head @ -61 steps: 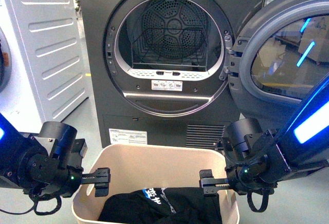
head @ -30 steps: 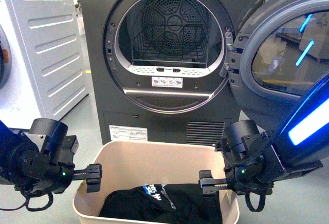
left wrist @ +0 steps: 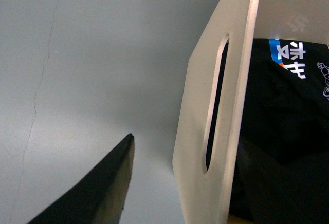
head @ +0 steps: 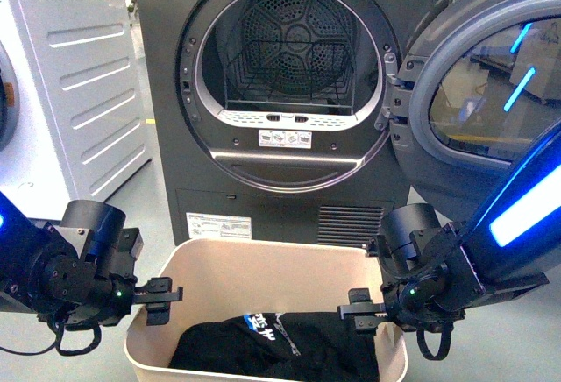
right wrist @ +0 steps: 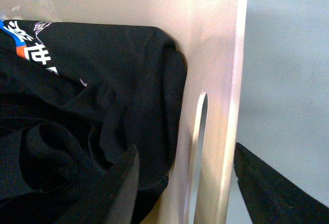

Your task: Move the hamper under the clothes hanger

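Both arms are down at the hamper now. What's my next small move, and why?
Probably close the right gripper on the wall of the hamper: its fingers sit open, one inside and one outside, straddling the wall by the slot handle, not yet pinching.

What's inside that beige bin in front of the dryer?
A crumpled black garment with white and blue print lies in the hamper. It covers most of the bottom, so anything beneath it cannot be seen.

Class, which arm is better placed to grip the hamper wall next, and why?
Right, probably. The right gripper straddles the hamper wall at the handle slot, one finger inside, one outside. The left gripper shows only an outer finger, apart from the wall; its inner finger cannot be made out.
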You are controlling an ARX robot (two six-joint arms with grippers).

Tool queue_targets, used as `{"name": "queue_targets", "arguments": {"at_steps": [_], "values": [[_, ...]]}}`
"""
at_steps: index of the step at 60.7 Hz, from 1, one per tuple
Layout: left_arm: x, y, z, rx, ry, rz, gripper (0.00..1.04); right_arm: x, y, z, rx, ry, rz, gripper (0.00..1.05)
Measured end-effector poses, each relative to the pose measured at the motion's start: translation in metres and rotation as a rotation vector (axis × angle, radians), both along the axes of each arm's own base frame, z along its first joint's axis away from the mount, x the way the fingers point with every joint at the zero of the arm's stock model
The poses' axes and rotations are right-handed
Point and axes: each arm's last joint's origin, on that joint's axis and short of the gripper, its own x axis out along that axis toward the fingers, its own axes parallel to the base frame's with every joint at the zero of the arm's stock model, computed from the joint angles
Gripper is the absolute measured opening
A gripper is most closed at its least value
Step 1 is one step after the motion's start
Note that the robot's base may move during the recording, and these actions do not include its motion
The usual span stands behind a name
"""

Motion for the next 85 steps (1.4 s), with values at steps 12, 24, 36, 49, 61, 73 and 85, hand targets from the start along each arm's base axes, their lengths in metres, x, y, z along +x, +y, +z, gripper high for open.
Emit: {"name": "queue_targets", "arguments": {"at_steps": [12,24,36,49,61,73,85], "values": [[-0.001,-0.001,-0.003,-0.006,0.004,-0.005,0.27,0.0,0.0,0.0,-0.001,0.0,-0.003,0.24],[0.0,-0.004,-0.002,-0.004,0.0,-0.016,0.04,0.0,0.0,0.0,0.006,-0.002,-0.03,0.03],[0.0,-0.004,-0.002,-0.003,0.0,-0.021,0.04,0.0,0.0,0.0,0.008,-0.002,-0.036,0.03],[-0.001,-0.004,-0.002,-0.003,0.002,-0.02,0.04,0.0,0.0,0.0,0.008,-0.001,-0.038,0.03],[-0.002,-0.004,0.0,0.001,0.01,-0.02,0.04,-0.003,-0.002,0.002,0.008,0.003,-0.039,0.03],[-0.006,-0.003,0.005,0.005,0.02,-0.018,0.04,-0.006,-0.004,0.002,0.009,0.012,-0.039,0.03],[-0.007,-0.002,0.009,0.005,0.019,-0.017,0.04,-0.007,-0.005,0.003,0.015,0.009,-0.038,0.03]]}}
